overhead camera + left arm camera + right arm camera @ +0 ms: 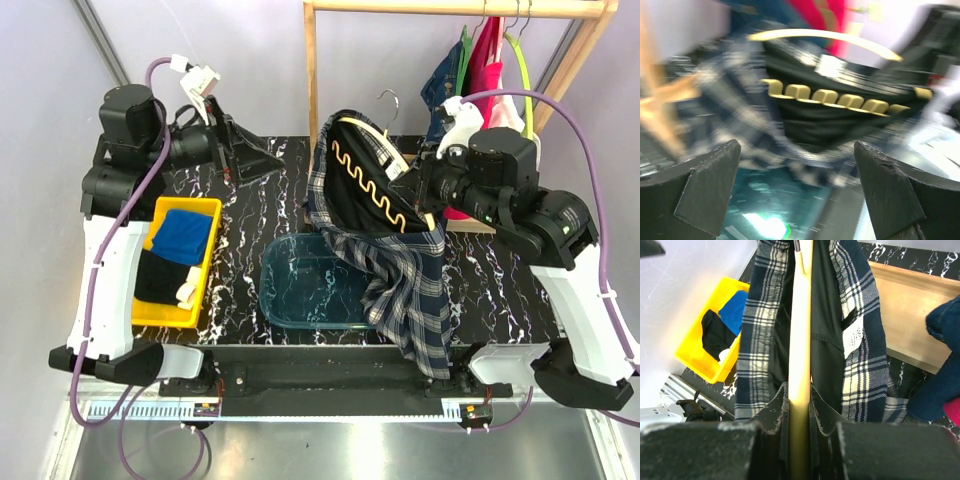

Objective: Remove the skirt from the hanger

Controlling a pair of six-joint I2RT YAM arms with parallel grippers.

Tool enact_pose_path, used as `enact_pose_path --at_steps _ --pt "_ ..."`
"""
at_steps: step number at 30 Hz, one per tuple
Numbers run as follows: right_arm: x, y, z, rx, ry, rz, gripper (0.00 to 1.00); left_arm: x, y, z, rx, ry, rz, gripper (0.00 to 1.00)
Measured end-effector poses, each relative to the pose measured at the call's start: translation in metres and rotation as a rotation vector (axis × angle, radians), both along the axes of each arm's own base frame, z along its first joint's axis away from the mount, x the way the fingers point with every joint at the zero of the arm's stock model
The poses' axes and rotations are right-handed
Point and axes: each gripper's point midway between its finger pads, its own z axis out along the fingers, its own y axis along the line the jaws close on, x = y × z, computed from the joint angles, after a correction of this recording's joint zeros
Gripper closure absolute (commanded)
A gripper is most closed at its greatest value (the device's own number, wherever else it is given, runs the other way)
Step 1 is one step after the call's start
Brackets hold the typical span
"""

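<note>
Tartan, navy and dark grey with thin white checks: pleated cloth skirt (400,270), still hung on a pale cream half-moon hanger (372,186) with a zigzag lower bar.

The right gripper (800,390) is clamped narrowly on the hanger's cream edge. It holds hanger and skirt over the black marbled table (240,230), off the wooden rail (312,80), and the hem trails across a clear blue-green tub (300,290). The left gripper (796,147) is spread wide and empty, facing the cloth (its own view is blurred). By my estimate, only the holding of the hanger is done. Gripping the skirt and drawing it off the bar are left.
</note>
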Motion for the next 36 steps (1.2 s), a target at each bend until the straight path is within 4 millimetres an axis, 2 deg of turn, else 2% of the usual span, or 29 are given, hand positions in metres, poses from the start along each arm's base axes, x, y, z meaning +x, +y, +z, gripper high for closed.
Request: enact_pose_path --at_steps 3,5,7,11,14,17,20,22,25,28,29,32,34,36 --pt "0.001 0.004 -0.002 -0.001 0.011 0.004 1.00 -0.017 -0.013 -0.001 -0.029 0.024 -0.102 0.01" --pt "0.002 0.007 -0.002 0.002 0.015 0.008 1.00 -0.025 -0.018 -0.016 -0.021 0.047 -0.132 0.01" --pt "0.002 0.011 0.001 0.012 0.017 0.017 1.00 -0.028 -0.022 -0.040 0.005 0.078 -0.145 0.01" --pt "-0.004 0.021 0.010 0.033 0.020 0.052 1.00 -0.011 -0.024 -0.089 0.078 0.142 -0.096 0.01" --pt "-0.012 0.030 0.016 0.039 0.022 0.088 1.00 0.010 -0.022 -0.103 0.114 0.143 -0.040 0.01" --pt "-0.023 0.039 0.021 0.046 0.023 0.129 1.00 0.024 -0.019 -0.096 0.122 0.104 0.006 0.01" --pt "-0.033 0.048 0.023 0.052 0.023 0.169 1.00 0.033 -0.019 -0.076 0.107 0.033 0.031 0.01" --pt "-0.038 0.052 0.023 0.052 0.026 0.188 1.00 0.036 -0.020 -0.065 0.092 -0.001 0.038 0.01" --pt "-0.044 0.056 0.022 0.050 0.030 0.209 1.00 0.038 -0.021 -0.058 0.075 -0.017 0.041 0.01" --pt "-0.045 0.056 0.022 0.049 0.029 0.209 1.00 0.040 -0.022 -0.058 0.073 -0.024 0.042 0.26" --pt "-0.044 0.056 0.022 0.048 0.029 0.207 1.00 0.041 -0.021 -0.058 0.077 -0.029 0.042 0.46" --pt "-0.044 0.055 0.022 0.046 0.027 0.201 1.00 0.044 -0.020 -0.060 0.096 -0.054 0.044 0.72" --pt "-0.043 0.054 0.022 0.045 0.025 0.196 1.00 0.045 -0.020 -0.061 0.102 -0.056 0.047 0.82" --pt "-0.042 0.053 0.022 0.041 0.026 0.189 1.00 0.049 -0.018 -0.064 0.119 -0.067 0.058 0.86"
